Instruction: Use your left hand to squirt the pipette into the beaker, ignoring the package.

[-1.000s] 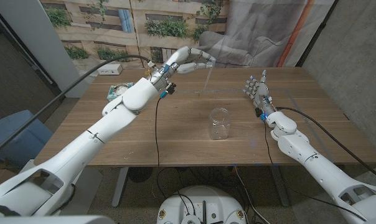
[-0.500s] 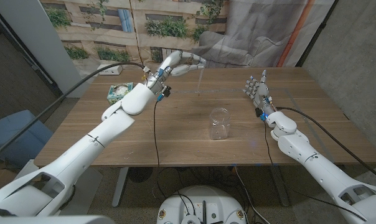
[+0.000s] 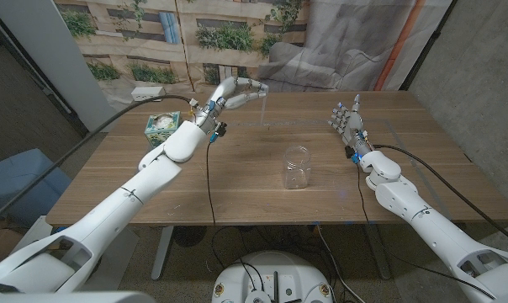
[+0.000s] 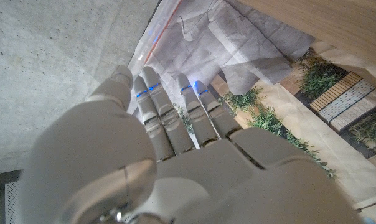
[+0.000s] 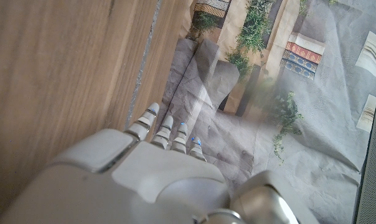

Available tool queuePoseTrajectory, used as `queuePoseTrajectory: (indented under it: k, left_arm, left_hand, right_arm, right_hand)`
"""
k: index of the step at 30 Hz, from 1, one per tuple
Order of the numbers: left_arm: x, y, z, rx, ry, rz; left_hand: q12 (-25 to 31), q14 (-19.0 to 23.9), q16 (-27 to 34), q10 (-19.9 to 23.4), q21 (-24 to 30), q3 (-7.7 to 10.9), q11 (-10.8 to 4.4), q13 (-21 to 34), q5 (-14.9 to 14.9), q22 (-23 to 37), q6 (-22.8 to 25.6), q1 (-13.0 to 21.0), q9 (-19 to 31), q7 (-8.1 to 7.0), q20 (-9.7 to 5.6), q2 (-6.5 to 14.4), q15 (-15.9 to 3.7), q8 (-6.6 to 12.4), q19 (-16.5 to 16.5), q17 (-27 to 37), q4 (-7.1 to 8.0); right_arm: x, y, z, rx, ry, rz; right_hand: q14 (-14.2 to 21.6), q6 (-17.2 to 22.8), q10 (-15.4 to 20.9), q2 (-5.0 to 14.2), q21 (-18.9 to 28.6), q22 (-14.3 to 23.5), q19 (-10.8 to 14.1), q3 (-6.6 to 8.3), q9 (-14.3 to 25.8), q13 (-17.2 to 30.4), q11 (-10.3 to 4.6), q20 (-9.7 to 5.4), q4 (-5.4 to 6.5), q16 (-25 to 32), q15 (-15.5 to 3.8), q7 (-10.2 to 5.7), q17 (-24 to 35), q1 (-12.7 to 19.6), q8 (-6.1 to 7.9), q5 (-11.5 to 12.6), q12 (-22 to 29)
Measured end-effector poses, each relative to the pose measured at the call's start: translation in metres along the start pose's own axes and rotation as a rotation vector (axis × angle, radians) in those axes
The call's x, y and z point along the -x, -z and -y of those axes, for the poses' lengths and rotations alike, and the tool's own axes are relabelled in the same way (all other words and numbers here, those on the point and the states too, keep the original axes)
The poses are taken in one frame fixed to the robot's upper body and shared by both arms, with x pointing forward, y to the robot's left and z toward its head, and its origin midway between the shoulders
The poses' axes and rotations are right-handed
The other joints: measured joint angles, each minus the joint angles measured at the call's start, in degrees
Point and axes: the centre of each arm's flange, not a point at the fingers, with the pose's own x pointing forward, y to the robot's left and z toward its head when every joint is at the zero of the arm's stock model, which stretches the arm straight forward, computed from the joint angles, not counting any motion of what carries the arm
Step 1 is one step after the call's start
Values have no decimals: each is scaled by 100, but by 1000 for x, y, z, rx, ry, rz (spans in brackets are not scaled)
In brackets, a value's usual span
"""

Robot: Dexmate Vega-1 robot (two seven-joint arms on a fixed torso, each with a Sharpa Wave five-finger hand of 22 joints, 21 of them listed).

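Pipette (image 3: 263, 107) is pinched in left hand (image 3: 237, 90), raised well back-left of beaker (image 3: 297, 166). Squirted here, liquid would be spilled on table (image 3: 237, 181). R hand (image 3: 347, 119) is held spread, empty.

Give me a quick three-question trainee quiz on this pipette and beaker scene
1. True or false: the left hand holds the pipette directly above the beaker.
2. Which object lies beside the left arm near the table's far left edge? A) package B) sponge C) bowl
3. Fill in: the right hand holds ____.

Key: 1 false, it hangs farther back and to the left; 2 A; 3 nothing.
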Motion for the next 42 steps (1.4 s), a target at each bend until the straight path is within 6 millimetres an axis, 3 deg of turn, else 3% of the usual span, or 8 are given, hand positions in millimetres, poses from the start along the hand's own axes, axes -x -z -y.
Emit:
queuePoseTrajectory:
  k: [42]
  left_arm:
    - [17, 56, 32, 79, -30, -99]
  left_hand:
    - [0, -42, 0, -83, 0, 31, 2, 0, 0, 13, -92, -83, 0, -9, 61, -38, 1, 0, 61, -13, 3]
  right_arm:
    - [0, 0, 0, 0, -1, 0]
  right_hand:
    - [0, 0, 0, 0, 0, 0, 0, 0, 0, 0, 0, 0, 0, 0, 0, 0, 0, 0, 0, 0, 0]
